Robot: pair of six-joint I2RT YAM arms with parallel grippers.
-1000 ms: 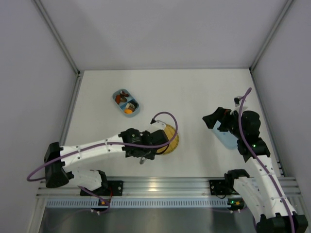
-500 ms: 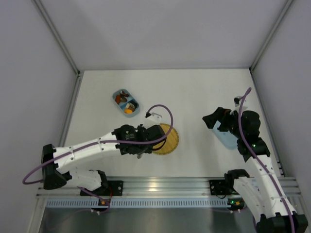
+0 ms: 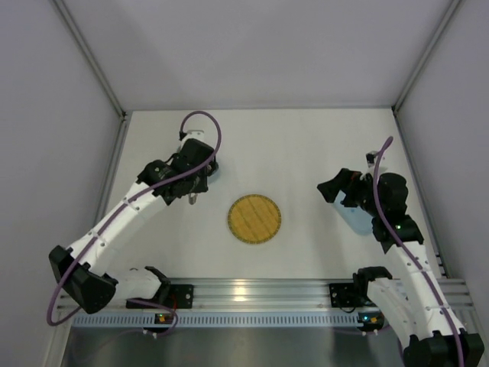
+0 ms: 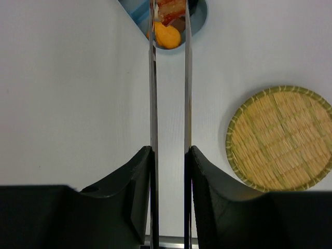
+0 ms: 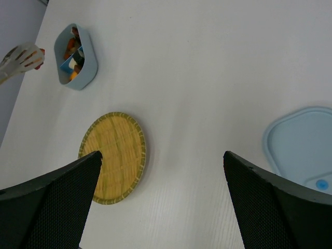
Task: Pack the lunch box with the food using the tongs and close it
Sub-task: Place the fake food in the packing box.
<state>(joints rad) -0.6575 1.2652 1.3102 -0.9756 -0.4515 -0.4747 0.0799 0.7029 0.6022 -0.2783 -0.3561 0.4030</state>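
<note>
The left tool [image 4: 169,155] is clenched on the tongs [image 4: 153,93], whose two thin arms run forward between its fingers to the lunch box [image 4: 201,11] at the far left of the table [image 4: 67,93]. The tongs hold one red piece of food; the rest lies inside the box. The tong tips seem to hang over it. The woven plate [image 4: 280,137] sits nearby. The right tool [image 5: 162,158] is spread wide and grasps nothing, above the table near the lid [image 5: 303,142].

The left end effector [image 4: 169,155] pinches the tongs [image 4: 153,93], tips over food [image 4: 167,36] in the lunch box [image 4: 202,11].
</note>
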